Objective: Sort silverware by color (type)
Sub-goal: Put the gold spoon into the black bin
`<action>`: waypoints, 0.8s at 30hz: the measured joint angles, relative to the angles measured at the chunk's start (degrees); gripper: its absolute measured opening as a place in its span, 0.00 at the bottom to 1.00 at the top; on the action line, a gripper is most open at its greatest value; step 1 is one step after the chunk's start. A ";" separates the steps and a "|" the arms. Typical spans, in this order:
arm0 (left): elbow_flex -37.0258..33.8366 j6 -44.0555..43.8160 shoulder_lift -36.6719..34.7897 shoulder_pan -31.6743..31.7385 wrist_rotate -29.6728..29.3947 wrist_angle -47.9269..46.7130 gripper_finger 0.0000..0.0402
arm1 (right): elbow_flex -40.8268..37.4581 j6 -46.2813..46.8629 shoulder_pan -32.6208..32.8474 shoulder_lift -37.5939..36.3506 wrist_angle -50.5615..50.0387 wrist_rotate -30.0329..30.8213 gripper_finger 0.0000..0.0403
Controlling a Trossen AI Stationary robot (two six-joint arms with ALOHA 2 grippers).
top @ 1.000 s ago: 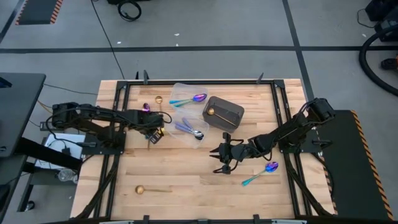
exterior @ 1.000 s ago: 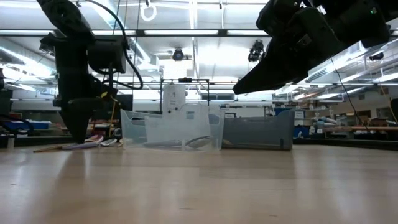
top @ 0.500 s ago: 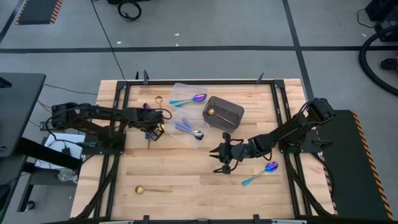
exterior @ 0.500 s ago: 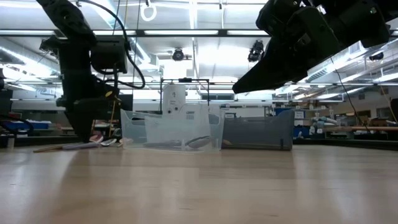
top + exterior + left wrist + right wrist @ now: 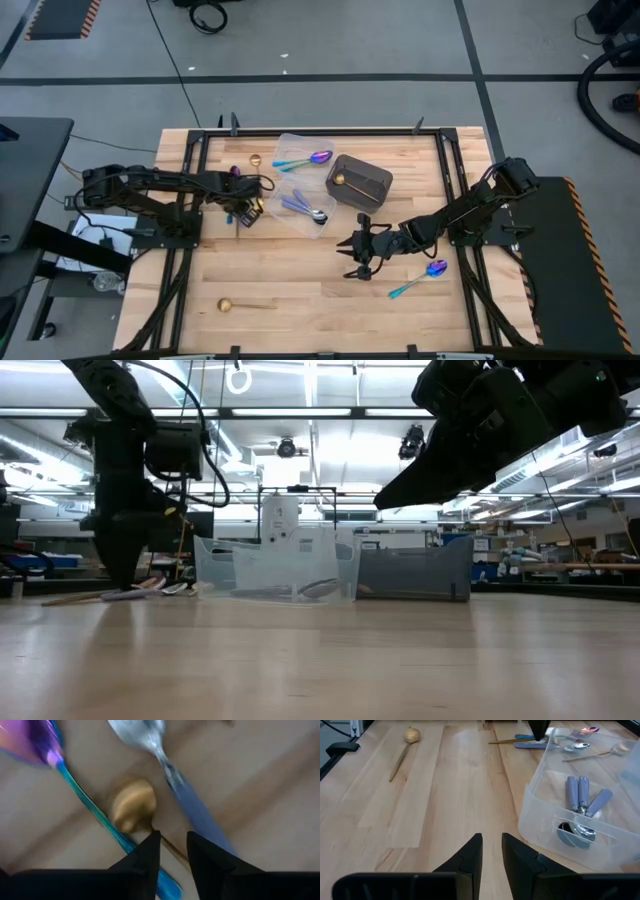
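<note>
Left gripper [image 5: 170, 845] lowered over gold spoon [image 5: 132, 812].

I count four gold spoons [image 5: 225, 304] that I can see for certain on the bench [image 5: 300, 320], four iridescent spoons with teal handles [image 5: 436, 268], and four silver spoons with lavender handles [image 5: 583, 795], though the little cluster under my left arm is hard to separate. There are two clear tubs [image 5: 290, 140] and one dark bin [image 5: 372, 190].
</note>
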 joint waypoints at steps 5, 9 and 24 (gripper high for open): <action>2.95 -1.33 0.01 -1.55 1.23 -6.18 0.37 | 0.00 0.00 0.00 -0.02 0.65 0.00 0.21; 2.89 -2.62 0.01 -3.06 0.19 -7.30 0.43 | 0.00 0.00 0.00 -0.02 0.63 0.00 0.21; -2.11 -1.31 0.05 -1.53 -1.14 1.24 0.41 | 0.00 0.00 0.19 -0.02 1.72 -0.41 0.21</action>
